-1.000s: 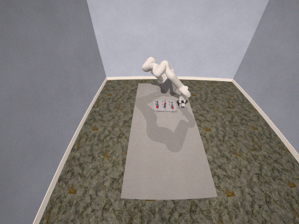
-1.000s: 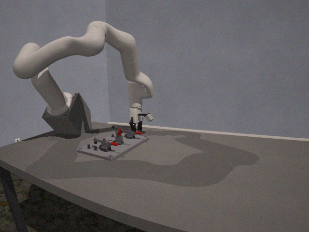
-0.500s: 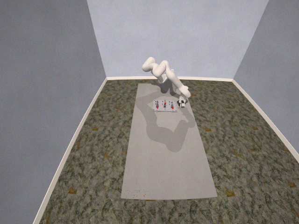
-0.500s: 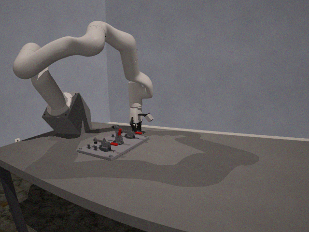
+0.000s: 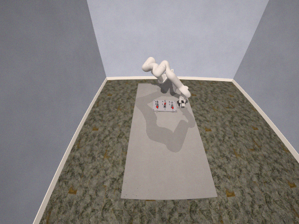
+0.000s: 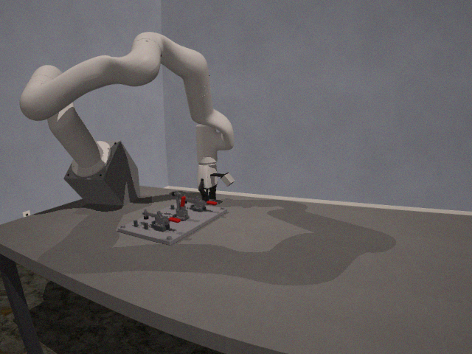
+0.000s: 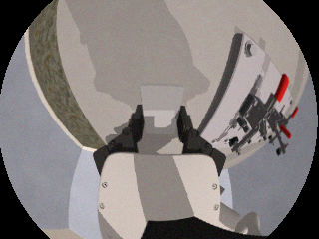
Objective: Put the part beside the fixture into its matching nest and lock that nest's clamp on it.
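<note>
White arm (image 6: pixel 114 70) arched over, wrist vertical, gripper (image 7: pixel 161 122) pointing down, clamped on the part (image 7: pixel 159 106).

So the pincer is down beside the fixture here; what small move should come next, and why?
Probably a short straight lift. The pincer is shut on the part, which appears to lie on the table beside the fixture. Raising it first should let the part pass above the blocks and red clamp handles on the way over.
</note>
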`<move>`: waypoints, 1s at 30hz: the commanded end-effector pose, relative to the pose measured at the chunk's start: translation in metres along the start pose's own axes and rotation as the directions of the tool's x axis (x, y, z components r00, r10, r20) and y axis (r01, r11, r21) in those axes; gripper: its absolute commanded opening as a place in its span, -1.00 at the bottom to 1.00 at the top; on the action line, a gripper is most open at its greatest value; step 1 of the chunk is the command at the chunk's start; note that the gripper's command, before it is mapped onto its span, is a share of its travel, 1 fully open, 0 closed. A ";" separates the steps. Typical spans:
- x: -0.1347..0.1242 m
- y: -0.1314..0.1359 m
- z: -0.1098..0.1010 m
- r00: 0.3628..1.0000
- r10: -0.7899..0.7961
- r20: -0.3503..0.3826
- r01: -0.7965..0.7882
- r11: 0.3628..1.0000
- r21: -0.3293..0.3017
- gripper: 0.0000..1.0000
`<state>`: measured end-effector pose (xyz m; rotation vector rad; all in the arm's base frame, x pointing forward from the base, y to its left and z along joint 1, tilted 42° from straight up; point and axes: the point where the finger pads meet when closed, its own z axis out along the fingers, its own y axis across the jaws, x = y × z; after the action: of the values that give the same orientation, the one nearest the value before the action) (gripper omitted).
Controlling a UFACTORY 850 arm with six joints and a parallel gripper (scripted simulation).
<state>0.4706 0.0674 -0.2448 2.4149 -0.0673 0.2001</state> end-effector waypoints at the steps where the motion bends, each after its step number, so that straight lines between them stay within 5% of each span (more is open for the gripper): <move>1: 0.001 0.000 -0.001 1.000 0.000 -0.001 0.000 1.000 0.001 -1.00; 18: 0.001 0.000 -0.005 1.000 0.000 -0.001 0.000 1.000 0.001 -1.00; 30: 0.001 0.000 -0.039 1.000 0.000 -0.001 0.000 1.000 0.001 -1.00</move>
<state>0.4673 0.0844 -0.2258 2.4150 -0.0672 0.2003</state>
